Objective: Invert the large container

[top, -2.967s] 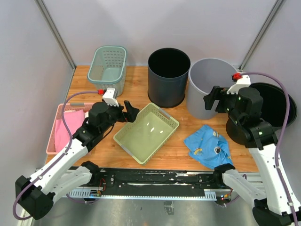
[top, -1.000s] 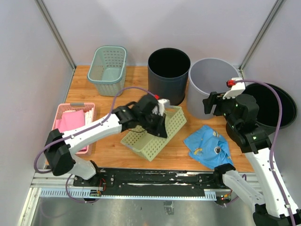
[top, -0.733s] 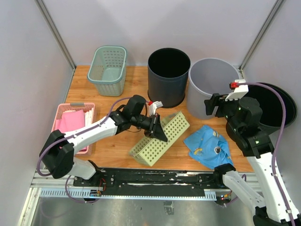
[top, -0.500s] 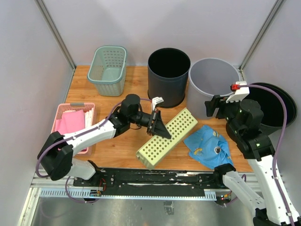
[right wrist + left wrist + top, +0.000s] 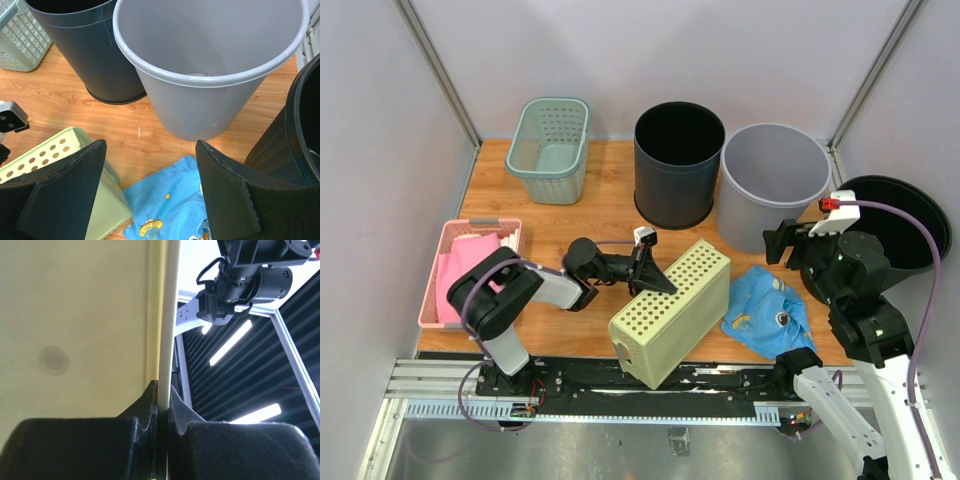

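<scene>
The large container [image 5: 670, 312] is a pale green tray with perforated sides. It stands tipped on its side at the table's front centre, a holed long side facing up. My left gripper [image 5: 646, 272] is shut on its upper left rim. In the left wrist view the thin rim [image 5: 168, 315] runs up from between the black pads of the gripper [image 5: 161, 396], with the smooth inner bottom [image 5: 75, 315] to the left. My right gripper [image 5: 790, 240] hangs open in front of the grey bin. Its view shows the gripper [image 5: 150, 165] with nothing in it and the container's corner [image 5: 50, 152] at lower left.
A dark bin [image 5: 678, 165] and a grey bin [image 5: 772, 180] stand at the back, and a black bin [image 5: 910, 215] is at far right. A blue printed cloth [image 5: 765, 310] lies right of the container, touching it. A teal basket [image 5: 550, 148] and a pink tray [image 5: 465, 270] are on the left.
The left arm has rolled the container from lying open-side-up over onto its side, moving it towards the front edge and the cloth. The right arm drifted slightly right.
</scene>
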Controlling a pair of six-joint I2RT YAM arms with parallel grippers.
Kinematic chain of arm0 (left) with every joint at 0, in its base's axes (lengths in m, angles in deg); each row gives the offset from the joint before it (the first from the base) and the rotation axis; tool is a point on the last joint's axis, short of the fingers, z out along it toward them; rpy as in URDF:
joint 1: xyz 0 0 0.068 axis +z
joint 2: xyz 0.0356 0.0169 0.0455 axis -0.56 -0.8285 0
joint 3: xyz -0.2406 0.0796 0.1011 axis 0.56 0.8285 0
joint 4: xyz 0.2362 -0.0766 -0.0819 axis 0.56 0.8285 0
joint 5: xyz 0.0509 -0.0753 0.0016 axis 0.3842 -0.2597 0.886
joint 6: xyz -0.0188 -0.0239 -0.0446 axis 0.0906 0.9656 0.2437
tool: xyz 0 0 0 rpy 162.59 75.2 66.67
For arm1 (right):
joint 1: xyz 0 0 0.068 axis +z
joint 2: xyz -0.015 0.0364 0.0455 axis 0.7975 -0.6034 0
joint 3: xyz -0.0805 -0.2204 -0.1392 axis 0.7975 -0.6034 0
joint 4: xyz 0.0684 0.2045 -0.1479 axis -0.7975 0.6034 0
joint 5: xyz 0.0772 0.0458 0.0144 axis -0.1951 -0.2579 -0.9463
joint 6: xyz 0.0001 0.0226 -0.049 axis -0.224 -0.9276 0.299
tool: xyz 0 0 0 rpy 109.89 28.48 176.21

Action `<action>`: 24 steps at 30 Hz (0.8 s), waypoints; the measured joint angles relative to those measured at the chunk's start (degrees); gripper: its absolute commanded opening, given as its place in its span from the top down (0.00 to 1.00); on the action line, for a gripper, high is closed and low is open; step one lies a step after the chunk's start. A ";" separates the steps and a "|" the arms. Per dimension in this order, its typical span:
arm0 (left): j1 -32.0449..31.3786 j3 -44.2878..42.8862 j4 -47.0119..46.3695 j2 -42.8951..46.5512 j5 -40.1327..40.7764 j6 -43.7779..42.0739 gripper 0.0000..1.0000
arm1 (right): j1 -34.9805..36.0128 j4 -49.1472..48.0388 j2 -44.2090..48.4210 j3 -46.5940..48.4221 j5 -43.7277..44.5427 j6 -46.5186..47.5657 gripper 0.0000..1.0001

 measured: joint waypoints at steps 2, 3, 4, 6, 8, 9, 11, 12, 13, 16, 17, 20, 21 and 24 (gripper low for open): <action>0.24 0.63 -4.52 -3.17 0.42 2.12 1.00 | 0.00 0.17 0.26 -0.20 0.04 -0.15 0.26; 0.44 0.90 -5.99 -4.04 0.66 2.71 1.00 | 0.00 0.28 0.17 -0.31 0.02 -0.24 0.26; 0.74 1.07 -7.30 -4.81 0.83 3.19 1.00 | 0.00 0.39 0.00 -0.44 0.00 -0.31 0.26; 1.75 1.29 -8.07 -5.79 0.81 4.24 0.95 | 0.00 0.55 -0.33 -0.63 -0.20 -0.52 0.26; 3.26 1.55 -8.37 -6.67 0.72 4.46 0.82 | 0.00 0.59 -0.63 -0.74 -0.52 -0.87 0.26; 4.22 1.75 -8.48 -7.26 0.61 4.37 0.75 | 0.00 0.59 -0.72 -0.81 -0.74 -1.07 0.26; 6.45 2.29 -8.46 -9.09 -0.46 3.85 0.56 | 0.00 0.61 -0.79 -1.03 -1.09 -1.33 0.25; 7.72 2.71 -8.48 -10.56 -1.05 3.52 0.44 | 0.00 0.61 -0.81 -1.22 -1.33 -1.46 0.25; 8.81 2.93 -8.37 -11.82 -1.55 2.67 0.32 | 0.00 0.68 -0.85 -1.31 -1.53 -1.57 0.25; 13.11 4.42 -8.15 -17.42 -3.72 -0.81 0.03 | 0.00 0.96 -0.96 -1.77 -2.14 -1.79 0.22; 14.14 4.94 -8.00 -18.51 -4.04 -2.01 0.01 | 0.00 1.33 -0.96 -1.81 -2.32 -1.68 0.21; 17.49 6.62 -8.00 -21.31 -4.46 -5.07 0.01 | 0.00 2.82 -1.31 -1.75 -2.25 -0.35 0.19; 18.36 6.99 -8.00 -21.73 -4.39 -6.01 0.01 | 0.00 3.65 -1.55 -1.66 -2.16 0.37 0.19; 19.47 7.21 -8.11 -21.94 -4.15 -8.00 0.01 | 0.00 5.55 -2.40 -1.11 -2.67 2.19 0.18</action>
